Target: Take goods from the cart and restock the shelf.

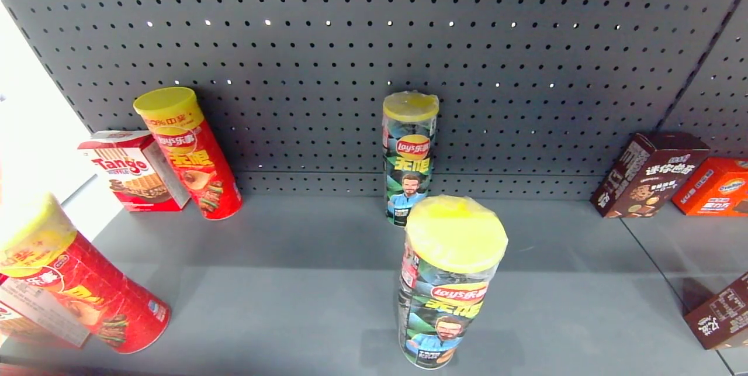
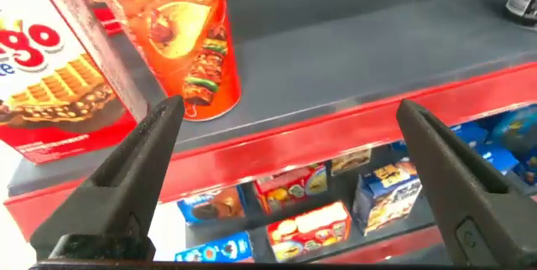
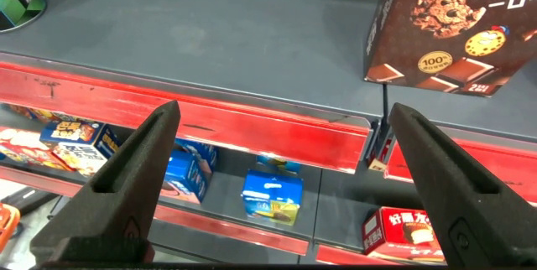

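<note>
shelf [image 1: 292, 282] bears front red can [image 1: 87, 288], cut by frame edge; left hand [image 2: 289, 111], right hand [image 3: 283, 112] gape empty.

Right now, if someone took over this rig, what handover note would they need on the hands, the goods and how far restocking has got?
Left hand: open, empty, in front of the shelf's red edge, by a red chip can and a wafer box.
Right hand: open, empty, before the same edge, near a brown cookie box.
Goods: two yellow-lidded dark cans stand upright mid-shelf, the back can against the pegboard, the front can near the edge.
Done: those cans are on the shelf.
Left: the shelf has bare room beside them, so probably fetch more from the cart.
</note>
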